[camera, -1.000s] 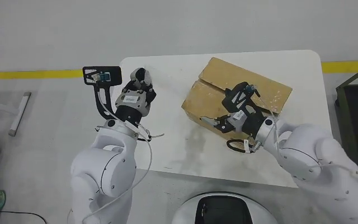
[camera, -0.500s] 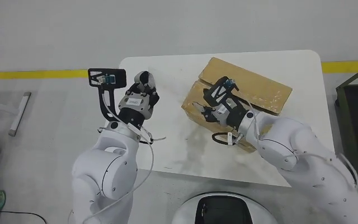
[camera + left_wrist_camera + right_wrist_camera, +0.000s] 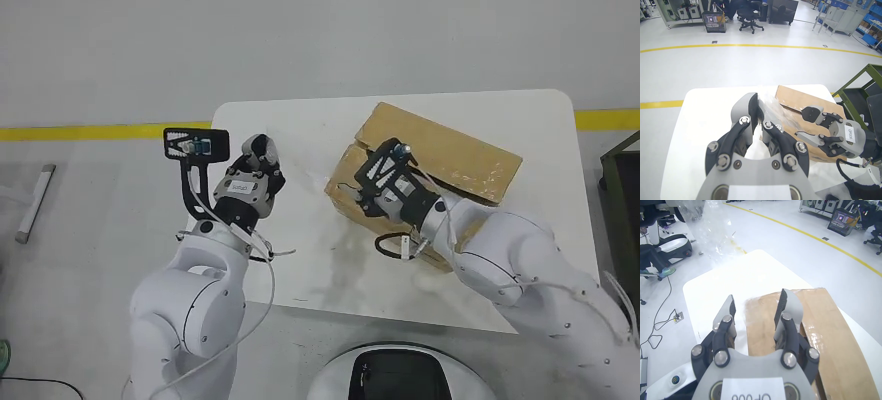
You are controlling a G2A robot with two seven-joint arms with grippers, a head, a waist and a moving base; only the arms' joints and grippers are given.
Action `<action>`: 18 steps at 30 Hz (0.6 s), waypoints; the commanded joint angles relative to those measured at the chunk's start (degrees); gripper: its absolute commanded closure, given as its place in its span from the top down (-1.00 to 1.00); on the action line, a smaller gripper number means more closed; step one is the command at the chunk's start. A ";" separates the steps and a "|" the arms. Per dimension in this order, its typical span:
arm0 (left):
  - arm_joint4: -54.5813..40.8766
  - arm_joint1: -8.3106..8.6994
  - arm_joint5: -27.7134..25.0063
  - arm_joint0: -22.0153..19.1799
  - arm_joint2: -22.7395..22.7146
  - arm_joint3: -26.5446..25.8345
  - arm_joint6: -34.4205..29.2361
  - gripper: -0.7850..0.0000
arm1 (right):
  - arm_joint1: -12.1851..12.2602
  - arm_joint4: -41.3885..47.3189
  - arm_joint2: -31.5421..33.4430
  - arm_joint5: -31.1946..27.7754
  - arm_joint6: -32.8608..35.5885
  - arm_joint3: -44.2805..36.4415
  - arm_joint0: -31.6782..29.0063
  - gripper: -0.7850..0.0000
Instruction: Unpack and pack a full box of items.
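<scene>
A brown cardboard box (image 3: 455,150) lies on the upper right part of the white desk (image 3: 300,130) in the top view, turned at a slant, with its top flaps down. The right gripper (image 3: 757,308) is over the left end of this box. Its fingers are wide open and hold nothing, one finger above the cardboard and the other above the desk just beside the box edge. The left gripper (image 3: 757,108) is at the left edge of the desk, apart from the box. Its fingers are pressed together on a thin sheet of clear crinkled plastic film (image 3: 772,110), which stretches from them to the right, toward the box. In the left wrist view a dark green metal cart (image 3: 857,91) stands at the right border, beside the desk, and a yellow floor line (image 3: 753,45) crosses the upper part
</scene>
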 commanded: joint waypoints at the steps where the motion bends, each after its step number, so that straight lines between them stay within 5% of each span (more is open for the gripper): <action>1: -0.09 0.02 -0.15 0.08 0.13 0.08 -0.06 -1.00 | -0.08 -0.12 0.07 -0.13 -0.15 0.17 0.16 0.47; 4: -0.07 0.06 -0.17 0.18 0.19 0.09 -0.08 -1.00 | -0.23 -0.29 -0.01 -0.44 -0.19 0.66 0.54 -0.04; 14: 0.25 0.18 -0.05 0.37 0.07 -0.18 -0.37 -1.00 | -0.79 -0.66 -0.66 -0.92 -0.25 1.62 1.39 -0.87; 18: 0.32 0.22 -0.13 0.31 0.08 -0.16 -0.52 -1.00 | -0.89 -0.80 -0.39 -1.14 -0.10 1.71 1.21 -1.00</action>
